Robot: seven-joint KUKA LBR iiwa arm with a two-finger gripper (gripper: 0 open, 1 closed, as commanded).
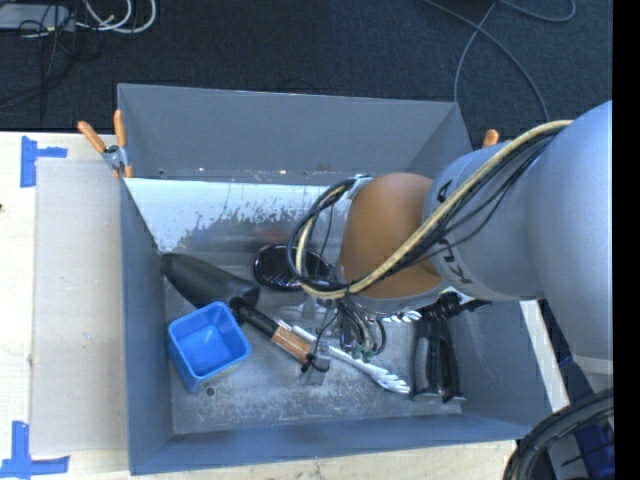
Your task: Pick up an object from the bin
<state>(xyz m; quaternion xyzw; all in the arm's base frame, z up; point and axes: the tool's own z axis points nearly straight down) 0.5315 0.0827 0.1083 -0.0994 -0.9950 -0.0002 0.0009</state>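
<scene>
claw (316,360): low over the floor of the bin (290,133), beneath the orange wrist cover. we cannot tell whether it is released or clenched, since wrist and cables hide that.
nearest thing: a slim tool (272,332) with a black handle and a brown collar. it lies slantwise in the middle of the bin, handle toward the upper left.
tool to claw: the brown end runs right up to the claw. we cannot tell whether they touch.
handling: we judge the tool stiff and light. its round shaft is likely to roll or slip under a poor pinch.
where to hold: across the brown collar or just behind it, where the shaft lies clear of its neighbours.
neighbours: a white fork (378,370) lies just right of the claw. a blue square cup (208,344) sits just beside the handle, and a dark scoop (200,280) lies beyond the cup.
risk: as we see it, the fork is close enough to be caught along with the tool.
</scene>
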